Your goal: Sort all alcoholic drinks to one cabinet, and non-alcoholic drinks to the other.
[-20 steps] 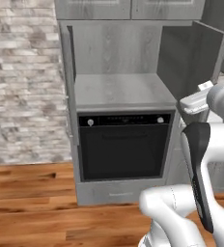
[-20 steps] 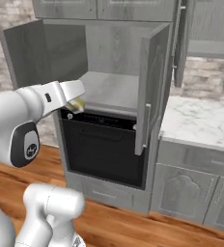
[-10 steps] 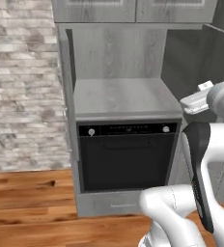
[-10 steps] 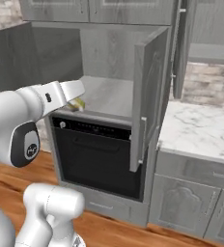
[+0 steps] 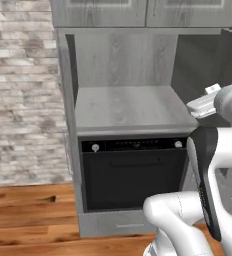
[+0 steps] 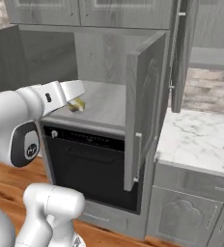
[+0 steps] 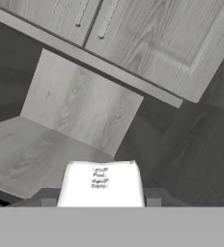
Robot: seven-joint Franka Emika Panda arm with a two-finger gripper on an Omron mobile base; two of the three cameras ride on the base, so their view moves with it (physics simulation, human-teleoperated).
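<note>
The grey shelf forms the floor of the narrower cabinet niche, directly above the black built-in oven. Its wood-grain surface (seen also in the right base view and the hand view) is flat, with grey back and side walls rising from it. No item rests on the visible part of the shelf. To the right of the unit, a marble tabletop sits lower, its visible surface likewise bare. Wooden floor runs beneath.

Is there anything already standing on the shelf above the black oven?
No, in the left base view the grey shelf above the oven is bare wood grain from front edge to back wall.
</note>
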